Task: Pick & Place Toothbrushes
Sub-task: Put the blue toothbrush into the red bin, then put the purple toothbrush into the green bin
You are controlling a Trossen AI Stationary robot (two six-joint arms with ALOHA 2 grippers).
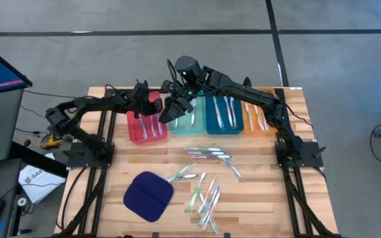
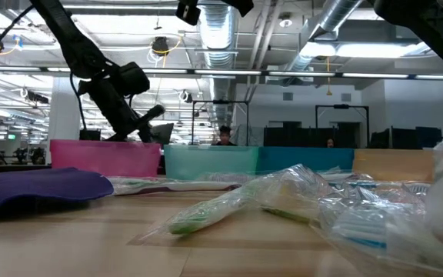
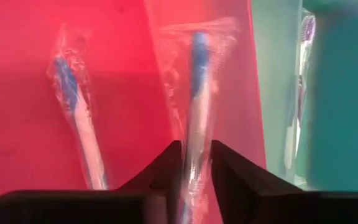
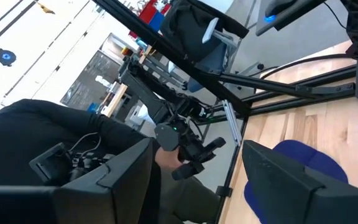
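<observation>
Left end effector (image 3: 194,171) narrowly pinches a wrapped toothbrush (image 3: 194,118) (no readable writing); right end effector (image 4: 194,180) open, empty.

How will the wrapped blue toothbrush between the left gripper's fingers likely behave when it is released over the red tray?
The blue toothbrush looks thin and light, so it should probably drop gently. Its clear crinkled wrapper seems slippery and may slide between the left gripper fingers. It will likely lie flat in the red tray.

red tray (image 1: 139,129), blue-accented toothbrushes (image 3: 194,130), seemingly navy pad (image 1: 148,196)
</observation>
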